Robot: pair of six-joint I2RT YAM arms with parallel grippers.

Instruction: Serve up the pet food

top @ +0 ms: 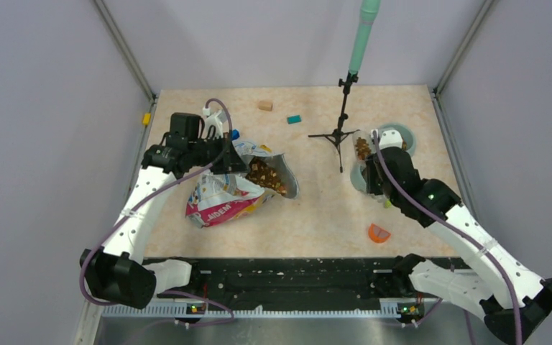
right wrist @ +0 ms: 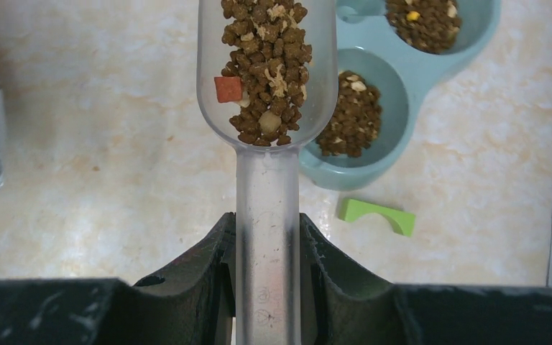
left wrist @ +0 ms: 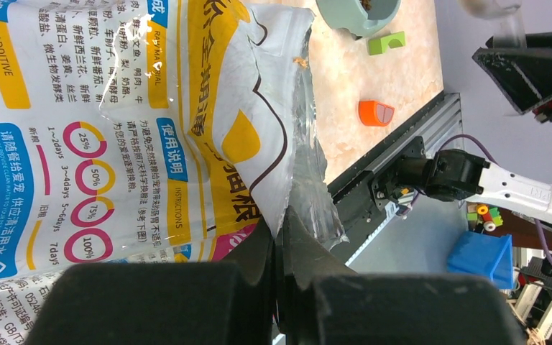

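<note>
Beige marbled surface [top: 316, 215] is enclosed by pale walls. Nearest, right of centre, an orange piece [top: 379, 233] is seen lying flat. On the left, a crinkly printed bag [top: 219, 201] is laid on its side with its mouth turned to the right, and brown pet food [top: 266, 175] is exposed in the opening. An edge of the bag is pinched by the left pincer [left wrist: 279, 241], which is clenched tight on the foil. On the right, a clear scoop [right wrist: 266, 180] is grasped by its handle in the right pincer [right wrist: 267, 233]. It is heaped with kibble and held at the left rim of a teal bowl [right wrist: 363, 175], in which two wells are seen holding kibble. A green block [right wrist: 377, 215] is set just beside the bowl's near side. Farther back, a black stand [top: 343, 129] is placed between bag and bowl. Near the far edge, a tan block [top: 264, 105] and a teal block [top: 294, 119] are seen apart.
</note>
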